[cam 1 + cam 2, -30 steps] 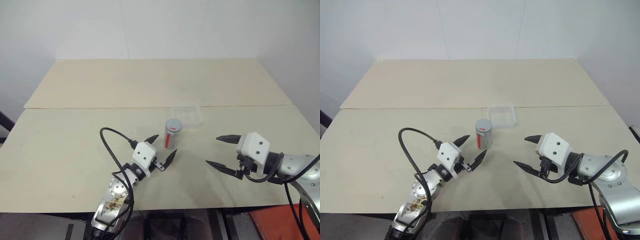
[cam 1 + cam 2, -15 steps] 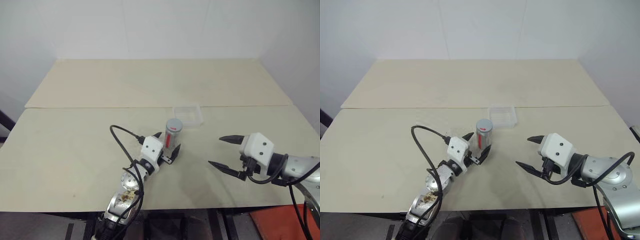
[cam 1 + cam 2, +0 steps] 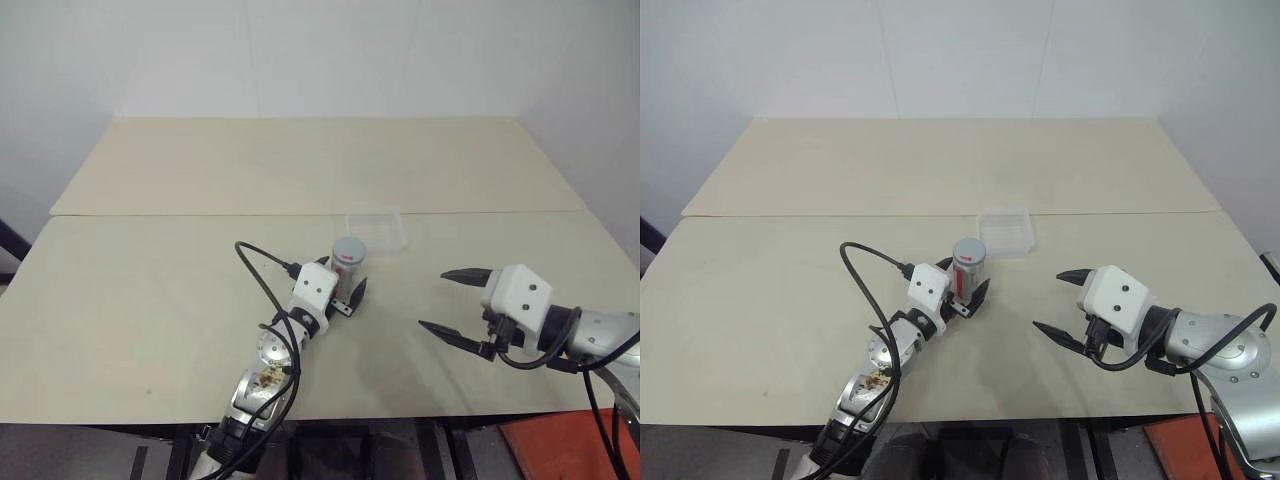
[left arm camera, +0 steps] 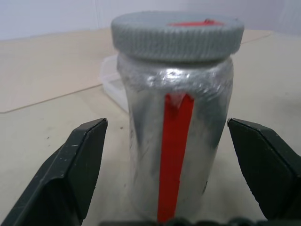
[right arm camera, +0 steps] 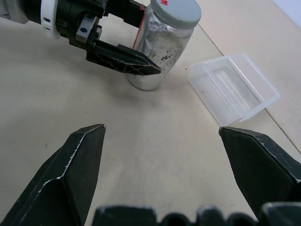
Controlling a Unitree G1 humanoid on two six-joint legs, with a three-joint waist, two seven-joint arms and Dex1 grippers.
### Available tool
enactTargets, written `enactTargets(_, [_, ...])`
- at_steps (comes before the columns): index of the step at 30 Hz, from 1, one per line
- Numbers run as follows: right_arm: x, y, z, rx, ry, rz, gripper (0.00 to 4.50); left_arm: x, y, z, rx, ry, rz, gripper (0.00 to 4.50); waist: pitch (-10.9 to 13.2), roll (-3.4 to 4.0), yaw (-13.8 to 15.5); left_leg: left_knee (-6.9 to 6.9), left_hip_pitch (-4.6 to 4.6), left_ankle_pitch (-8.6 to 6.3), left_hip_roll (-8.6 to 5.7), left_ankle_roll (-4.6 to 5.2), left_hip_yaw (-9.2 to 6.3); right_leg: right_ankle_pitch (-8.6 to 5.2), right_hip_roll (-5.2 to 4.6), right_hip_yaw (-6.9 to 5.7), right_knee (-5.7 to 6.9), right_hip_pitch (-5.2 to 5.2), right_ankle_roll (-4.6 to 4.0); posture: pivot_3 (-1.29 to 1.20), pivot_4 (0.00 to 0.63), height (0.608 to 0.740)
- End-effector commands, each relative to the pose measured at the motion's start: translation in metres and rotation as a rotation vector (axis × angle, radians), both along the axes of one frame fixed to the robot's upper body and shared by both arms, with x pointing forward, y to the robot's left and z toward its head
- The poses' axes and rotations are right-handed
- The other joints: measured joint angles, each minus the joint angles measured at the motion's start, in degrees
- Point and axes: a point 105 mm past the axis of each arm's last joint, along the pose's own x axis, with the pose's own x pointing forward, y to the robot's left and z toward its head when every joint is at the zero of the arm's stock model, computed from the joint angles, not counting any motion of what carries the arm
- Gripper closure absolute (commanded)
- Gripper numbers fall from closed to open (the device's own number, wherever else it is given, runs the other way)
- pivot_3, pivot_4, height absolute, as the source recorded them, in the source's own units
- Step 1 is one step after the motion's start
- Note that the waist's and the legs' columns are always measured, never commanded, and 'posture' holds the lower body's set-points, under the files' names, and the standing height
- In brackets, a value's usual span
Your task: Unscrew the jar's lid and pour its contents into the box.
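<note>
Jar [image 3: 347,266] stands upright near the middle of the pale counter [image 3: 150,300], just on the near side of the seam where the two counter boards meet. Silvery wall, red stripe down the side facing the robot. Grey ribbed lid [image 4: 178,33] is on the jar, with a red mark on top. A few dark specks show through the jar wall in the right wrist view; cannot tell more about them.

Clear shallow box [image 3: 376,229] lies just behind the jar and a little to the right, at the seam, apart from the jar. It looks empty, open side up.

Left end effector [image 3: 340,282] is at the jar, fingers spread wide, one on each side of the body. In the left wrist view both fingers [image 4: 70,174] stand clear of the jar wall with a gap on either side; no grip, nothing held. A black cable loops up from the left arm over the counter.

Right end effector [image 3: 452,303] hovers over the counter well to the right of the jar, fingers wide apart, empty. Bare counter lies between it and the jar; nothing blocks the way to the jar or the box.

White wall behind the counter.
</note>
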Motion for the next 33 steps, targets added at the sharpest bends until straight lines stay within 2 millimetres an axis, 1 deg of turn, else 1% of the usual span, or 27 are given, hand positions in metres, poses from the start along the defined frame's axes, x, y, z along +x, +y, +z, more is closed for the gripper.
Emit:
enactTargets(1, [-0.001, 0.0, 0.012, -0.018, -0.058, -0.007, 0.0, 0.002, -0.006, 0.014, -0.015, -0.061, -0.012, 0.08, 0.0, 0.0, 0.0, 0.0, 0.0, 0.0, 0.0, 0.0, 0.0, 0.0, 0.0, -0.01, 0.0, 0.0, 0.0, 0.0, 0.15, 0.74])
enactTargets(7, [-0.002, 0.0, 0.011, -0.016, -0.059, -0.007, 0.0, 0.004, -0.004, 0.013, 0.003, -0.078, 0.002, 0.08, 0.0, 0.0, 0.0, 0.01, -0.01, 0.0, 0.0, 0.0, -0.02, 0.0, 0.0, -0.02, 0.0, 0.0, 0.0, 0.0, 0.15, 0.74])
enactTargets(10, [-0.002, 0.0, 0.011, -0.015, -0.062, -0.008, 0.0, 0.005, -0.004, 0.01, 0.001, -0.06, 0.007, 0.63, 0.0, 0.0, 0.0, 0.01, -0.01, 0.0, 0.0, 0.0, -0.02, 0.0, 0.0, -0.02, 0.0, 0.0, 0.0, 0.0, 0.15, 0.74])
enactTargets(15, [-0.001, 0.001, 0.009, -0.011, -0.061, -0.008, 0.0, 0.007, 0.0, 0.007, 0.011, -0.052, 0.024, 2.3, 0.0, 0.0, 0.0, 0.01, -0.01, 0.0, 0.0, 0.0, -0.03, 0.0, -0.01, -0.03, 0.0, 0.0, 0.0, 0.0, 0.15, 0.74])
enactTargets(16, [-0.001, 0.001, 0.008, -0.01, -0.061, -0.008, 0.0, 0.007, 0.0, 0.006, 0.014, -0.049, 0.027, 2.56, 0.0, 0.0, 0.0, 0.01, -0.01, 0.0, 0.0, 0.01, -0.03, 0.0, -0.01, -0.03, 0.0, 0.0, 0.0, 0.0, 0.15, 0.74])
enactTargets(21, [-0.001, 0.003, 0.006, -0.008, -0.06, -0.006, 0.0, 0.006, 0.003, 0.006, 0.019, -0.052, 0.024, 2.58, 0.0, 0.0, 0.0, 0.01, -0.01, 0.0, 0.0, 0.0, -0.03, 0.0, -0.01, -0.03, 0.0, 0.01, 0.0, 0.0, 0.15, 0.74])
enactTargets(24, [-0.001, 0.004, 0.006, -0.005, -0.062, -0.004, 0.0, 0.007, 0.01, 0.011, 0.015, -0.078, 0.01, 2.58, 0.0, 0.0, 0.0, 0.01, -0.01, 0.01, 0.0, -0.02, -0.04, 0.0, 0.0, -0.04, 0.0, 0.01, 0.0, 0.0, 0.15, 0.74])
enactTargets(26, [-0.003, 0.005, 0.007, -0.001, -0.066, -0.001, 0.0, 0.007, 0.019, 0.02, -0.023, -0.095, -0.02, 2.58, 0.0, 0.0, -0.2, 0.01, -0.01, 0.01, 0.0, -0.02, -0.03, 0.0, -0.01, -0.03, 0.01, -0.01, 0.0, 0.0, 0.15, 0.74])
enactTargets(30, [-0.001, 0.012, 0.017, 0.044, -0.091, 0.012, 0.0, 0.004, 0.045, 0.048, -0.083, -0.152, -0.119, 2.58, 0.0, 0.01, -0.5, 0.01, -0.07, 0.12, 0.02, -0.21, -0.03, 0.0, 0.0, -0.03, 0.05, -0.1, -0.01, 0.0, 0.15, 0.74])
enactTargets(33, [0.006, 0.029, 0.034, 0.166, -0.122, 0.03, 0.0, -0.004, 0.058, 0.063, -0.064, -0.177, -0.233, 2.58, 0.0, 0.03, -0.5, 0.01, -0.07, 0.17, 0.02, -0.28, -0.03, 0.01, 0.0, 0.0, 0.07, -0.15, -0.03, 0.0, 0.15, 0.74])
